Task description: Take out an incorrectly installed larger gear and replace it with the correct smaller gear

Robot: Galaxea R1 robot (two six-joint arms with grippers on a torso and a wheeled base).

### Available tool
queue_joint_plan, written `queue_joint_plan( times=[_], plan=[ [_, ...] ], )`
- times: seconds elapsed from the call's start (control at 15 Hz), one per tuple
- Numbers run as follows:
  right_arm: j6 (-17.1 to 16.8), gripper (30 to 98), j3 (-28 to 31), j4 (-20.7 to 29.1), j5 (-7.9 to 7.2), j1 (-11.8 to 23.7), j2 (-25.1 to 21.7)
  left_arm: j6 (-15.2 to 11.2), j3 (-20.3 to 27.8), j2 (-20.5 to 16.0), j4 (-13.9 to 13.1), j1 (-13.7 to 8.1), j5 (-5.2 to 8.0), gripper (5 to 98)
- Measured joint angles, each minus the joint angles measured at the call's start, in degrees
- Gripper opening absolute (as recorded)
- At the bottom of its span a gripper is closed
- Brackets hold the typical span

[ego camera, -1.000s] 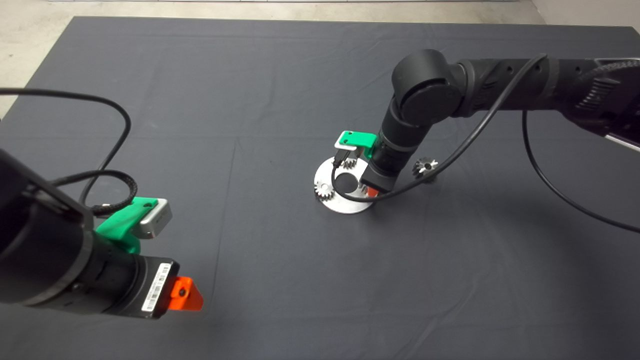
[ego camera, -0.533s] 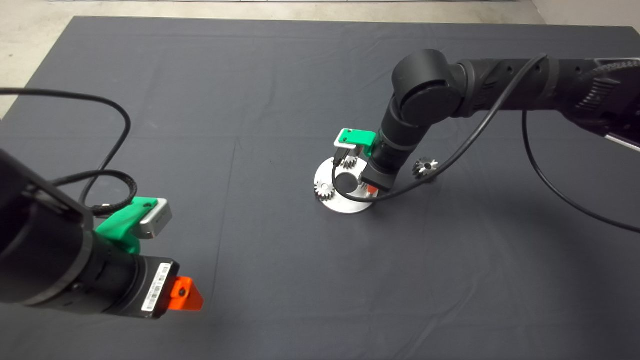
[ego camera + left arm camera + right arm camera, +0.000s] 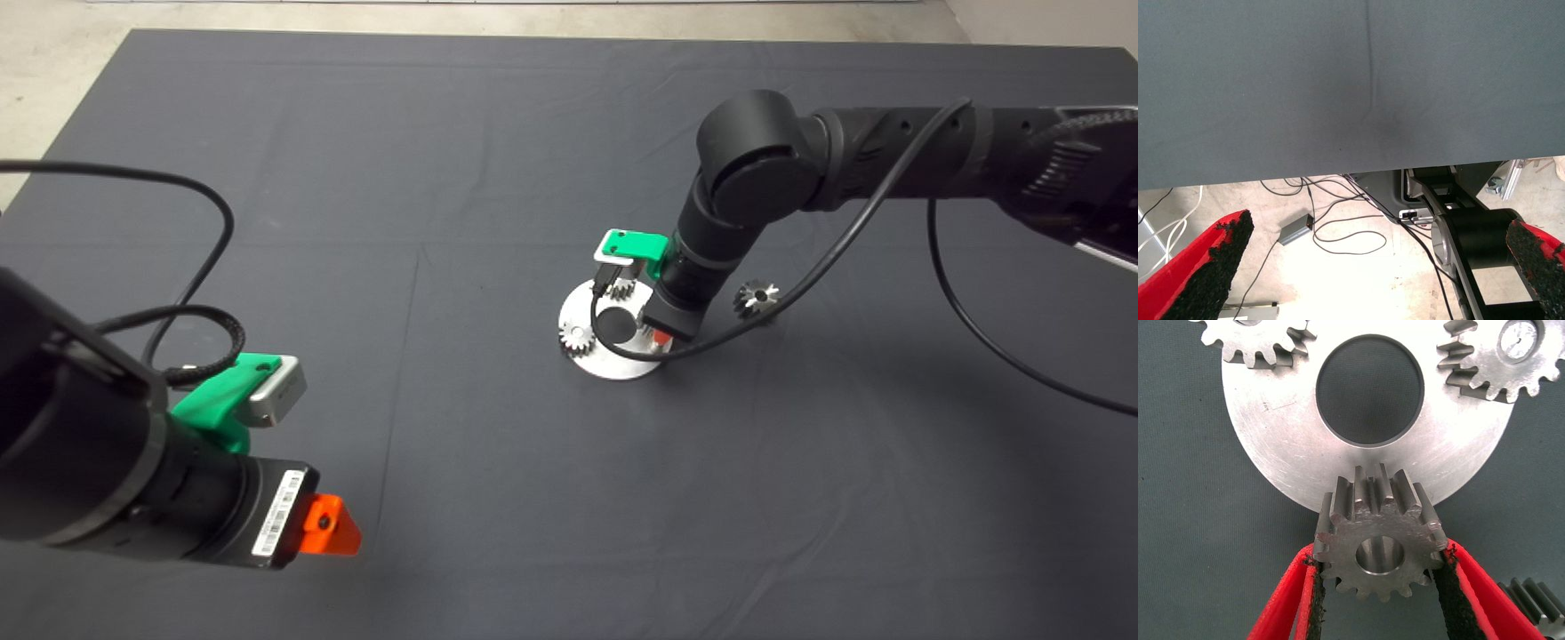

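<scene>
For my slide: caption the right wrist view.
Right gripper holds the smaller gear above the round plate's edge.

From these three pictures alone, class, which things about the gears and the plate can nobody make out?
- Head view: the smaller gear and right gripper are partly hidden behind the arm's wrist.
- Right wrist view: the smaller gear covers the round plate edge, so any peg there is unseen.
- Right wrist view: the larger gear is cut off at the corner.
- Left wrist view: the parked left gripper faces only mat and floor.
</scene>
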Motion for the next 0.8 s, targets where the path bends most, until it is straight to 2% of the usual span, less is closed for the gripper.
queue_joint_plan(
  times=[0.8],
  plan=[
    [0.0, 38.7, 0.1, 0.0, 0.01, 0.0, -0.3, 0.0, 0.0, 0.0, 0.0, 0.0, 0.02, 97.9]
  ],
)
